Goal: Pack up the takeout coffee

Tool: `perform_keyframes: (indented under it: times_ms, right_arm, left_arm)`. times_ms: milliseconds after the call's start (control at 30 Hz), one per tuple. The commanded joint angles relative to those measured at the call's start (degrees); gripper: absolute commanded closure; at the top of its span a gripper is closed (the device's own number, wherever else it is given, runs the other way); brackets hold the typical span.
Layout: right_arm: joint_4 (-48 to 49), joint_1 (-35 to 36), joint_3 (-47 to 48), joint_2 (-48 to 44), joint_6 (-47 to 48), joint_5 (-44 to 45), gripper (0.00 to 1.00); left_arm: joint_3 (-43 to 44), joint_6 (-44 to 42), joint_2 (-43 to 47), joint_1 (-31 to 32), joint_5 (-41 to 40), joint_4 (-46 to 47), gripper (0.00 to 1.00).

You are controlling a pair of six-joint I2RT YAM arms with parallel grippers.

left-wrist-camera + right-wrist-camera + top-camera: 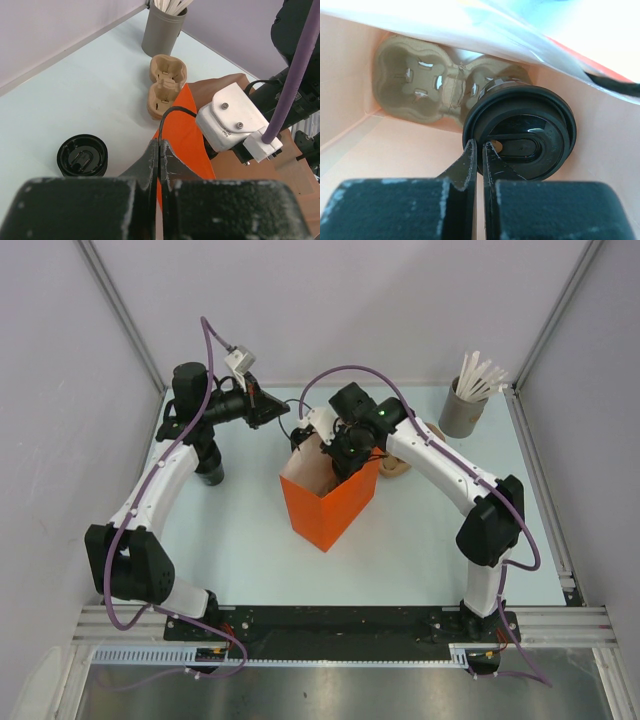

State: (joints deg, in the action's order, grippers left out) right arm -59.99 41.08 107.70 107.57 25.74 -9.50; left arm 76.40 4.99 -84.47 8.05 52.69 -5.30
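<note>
The takeout coffee, a cup with a round black lid (520,132), sits in a tan pulp carrier (415,85) inside the orange bag (330,505). My right gripper (481,145) is lowered into the bag's mouth (345,462). It is shut, with its tips over the lid's near left rim and nothing between them; I cannot tell whether they touch. My left gripper (159,142) is shut beside the bag's back corner (286,412). Its tips line up with the orange wall (185,130), and they pinch the bag's thin black cord handle.
A second tan carrier (165,85) lies on the table beyond the bag, partly hidden by the right arm (397,466). The grey tub of white sticks (462,412) stands at the back right. A black round cup top (82,156) sits left of my left fingers. Another black cup (210,475) stands under the left arm.
</note>
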Motion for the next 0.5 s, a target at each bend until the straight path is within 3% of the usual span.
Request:
perform_keyframes:
  times_ms: [0, 467]
  right_arm:
    - [1.7, 0.3, 0.1, -2.5, 0.5, -0.7, 1.0]
    - [5.1, 0.3, -3.7, -3.9, 1.3, -1.2, 1.0]
  left_arm:
    - [1.6, -0.3, -0.1, 0.5, 0.0, 1.2, 1.0]
    - [1.6, -0.4, -0.1, 0.6, 0.0, 1.1, 1.0]
